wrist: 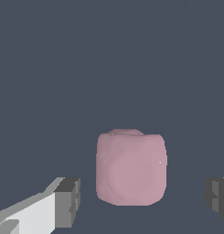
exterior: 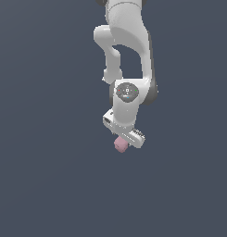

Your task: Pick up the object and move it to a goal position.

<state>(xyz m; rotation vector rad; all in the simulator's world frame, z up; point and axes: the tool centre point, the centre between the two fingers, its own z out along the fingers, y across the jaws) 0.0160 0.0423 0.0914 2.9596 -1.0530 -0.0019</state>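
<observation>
The object [wrist: 130, 167] looked light and probably somewhat soft, and its matte skin seemed likely to give good friction, so I judged that it would not slip easily and would not need a strong squeeze. The best place to take hold appeared to be its two flatter flanks, at about the middle of its height, because the top was domed and the corners were rounded (a grip too high could let it pop out). It was a small pale pink blob, lumpy and almost cube-like with soft edges, with a low bump on top, and it was much smaller than the gripper [exterior: 122, 141]. In the wrist view the two dark fingertips [wrist: 67, 202] stood apart, one on each side of the object, with a clear gap on both sides and no contact. In the exterior view the object sat directly under the white hand, on a plain dark grey ground whose edges were not visible, so I cannot place it by any edge.
</observation>
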